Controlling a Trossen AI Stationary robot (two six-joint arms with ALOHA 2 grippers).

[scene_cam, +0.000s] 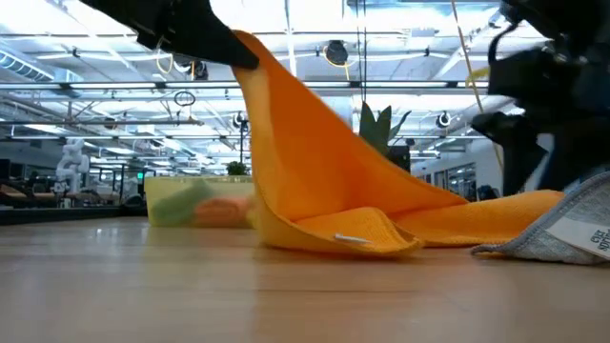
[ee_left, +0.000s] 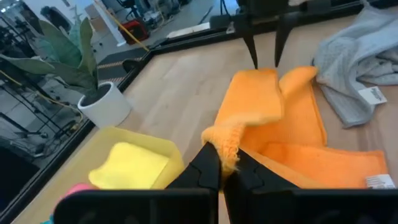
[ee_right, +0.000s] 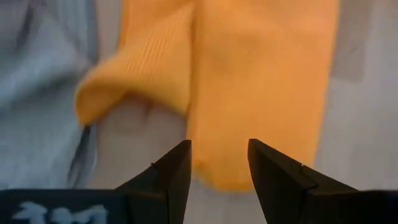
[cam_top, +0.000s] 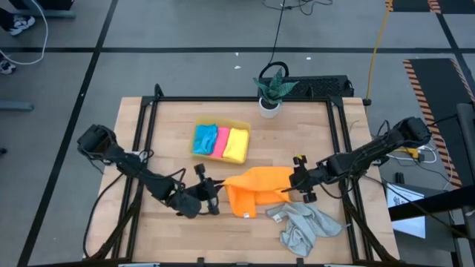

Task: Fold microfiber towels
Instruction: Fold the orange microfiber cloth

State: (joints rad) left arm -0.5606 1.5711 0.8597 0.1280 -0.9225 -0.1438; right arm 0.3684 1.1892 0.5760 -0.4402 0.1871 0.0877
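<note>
A corner of the orange towel (ee_left: 283, 127) is pinched between the closed fingers of the left gripper (ee_left: 222, 163) and held lifted clear of the table (cam_top: 163, 141) — in the low view the cloth slopes down from that raised corner to a folded edge lying on the wood. The right gripper (ee_right: 219, 163) is seen with its fingers parted and nothing between them, poised just short of the towel's right-hand edge, which lies directly ahead of its tips. The towel is stretched between the two arms, its long axis running left to right across the near middle of the table, so the raised corner sits at the left end and the free edge at the right. By that layout the right gripper is judged the nearer to the loose edge that would have to be secured or carried over for a fold. The grey towel (cam_top: 303, 226) is left crumpled at the near right, touching the orange one. The blue towel (cam_top: 205, 139), pink towel (cam_top: 221, 142) and yellow towel (cam_top: 236, 145) are stacked side by side in the yellow tray (cam_top: 223, 123) farther back, near a potted plant (cam_top: 272, 90).
</note>
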